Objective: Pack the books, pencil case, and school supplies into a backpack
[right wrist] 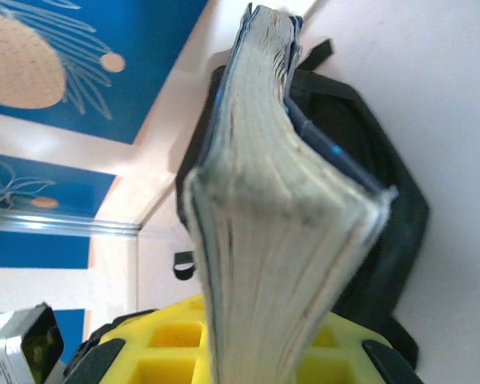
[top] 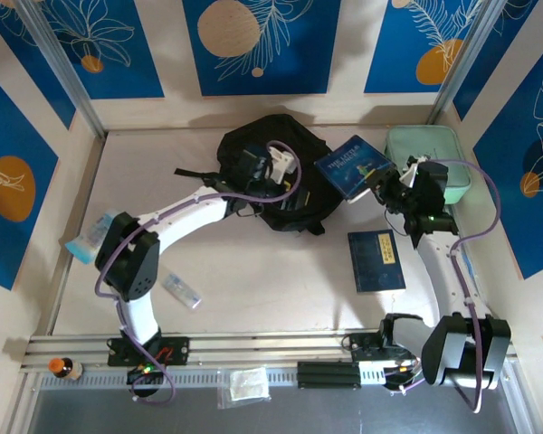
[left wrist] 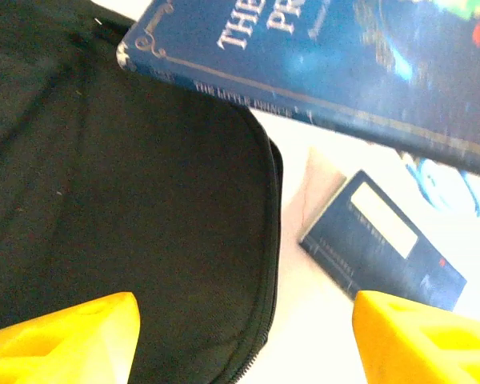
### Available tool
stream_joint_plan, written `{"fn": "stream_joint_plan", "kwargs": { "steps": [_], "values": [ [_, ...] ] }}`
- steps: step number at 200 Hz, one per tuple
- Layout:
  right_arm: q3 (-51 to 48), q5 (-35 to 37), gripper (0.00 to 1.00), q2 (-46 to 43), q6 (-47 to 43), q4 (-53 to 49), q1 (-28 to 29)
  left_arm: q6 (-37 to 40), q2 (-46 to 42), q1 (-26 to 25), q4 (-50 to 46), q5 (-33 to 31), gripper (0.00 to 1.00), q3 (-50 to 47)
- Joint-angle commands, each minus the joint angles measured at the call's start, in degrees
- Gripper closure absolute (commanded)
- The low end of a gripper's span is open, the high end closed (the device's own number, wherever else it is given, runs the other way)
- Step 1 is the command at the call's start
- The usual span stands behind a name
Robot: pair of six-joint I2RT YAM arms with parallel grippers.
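Backpack lies black and slumped on the desk, at its far middle. Left fingers stand wide apart with nothing between them, hanging over the backpack's right edge: one yellow finger is above the black fabric, the other above pale desk just beside the zipper rim. The left arm reaches in from the backpack's left and crosses over its top in the overhead view. Right fingers are clamped on the Little Prince book, gripping it at one end, so that from the right wrist its page edges run up and away from the yellow fingers with the backpack beyond. That book is lifted off the desk and tilted, just right of the backpack, its left corner close to the backpack's right side; from the left wrist its cover and spine pass above the backpack's rim. A label book lies flat on the desk, right of the backpack and nearer the arm bases, apart from it. A clear box lies nearer than the backpack and to its left, well apart. A mint case sits further right of the backpack, behind the right wrist. A light-blue packet lies well left of the backpack, beside the left arm's elbow.
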Motion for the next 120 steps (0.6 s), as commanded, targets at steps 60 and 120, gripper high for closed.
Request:
{"fn": "stream_joint_plan", "kwargs": {
  "steps": [60, 120],
  "values": [
    [1.73, -0.46, 1.00, -2.25, -2.29, -4.03, -2.64, 27.30, 10.23, -5.57, -22.44, -6.59, 0.36, 13.59],
    [1.78, -0.58, 1.00, -2.41, -2.13, -4.65, -3.09, 32.31, 15.54, -6.00, -28.41, -12.51, 0.50, 21.86]
  ]
}}
